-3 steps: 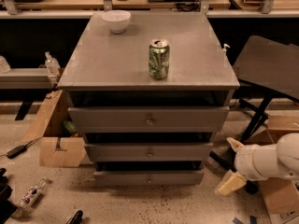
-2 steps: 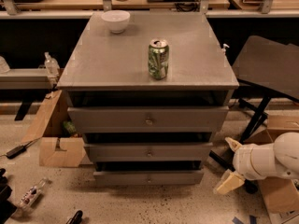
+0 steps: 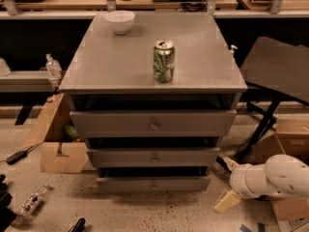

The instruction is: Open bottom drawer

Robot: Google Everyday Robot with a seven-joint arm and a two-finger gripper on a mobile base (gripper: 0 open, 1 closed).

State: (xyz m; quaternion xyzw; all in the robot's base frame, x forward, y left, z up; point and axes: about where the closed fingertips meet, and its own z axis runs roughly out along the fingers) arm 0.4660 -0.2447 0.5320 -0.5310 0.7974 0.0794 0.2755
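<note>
The bottom drawer [image 3: 153, 183] is the lowest of three grey drawers in the cabinet [image 3: 96, 71], with a tiny centre knob. Its front sits about flush with the drawers above and a dark strip of its inside shows above it. Above it are the middle drawer [image 3: 153, 157] and the wide top drawer [image 3: 153, 124]. My gripper [image 3: 228, 182] is on a white arm low at the right, just right of the bottom drawer's right end and not touching it. Its two cream fingers [image 3: 226, 201] are spread apart and hold nothing.
A green can [image 3: 164, 61] and a white bowl [image 3: 119, 21] stand on the cabinet top. A dark chair [image 3: 280, 71] stands at the right above cardboard boxes [image 3: 285, 139]. Another cardboard box [image 3: 58, 149], a bottle [image 3: 32, 200] and a cable lie on the floor at the left.
The arm and gripper have moved a little down and to the left, closer to the bottom drawer's right end. The drawers have not moved.
</note>
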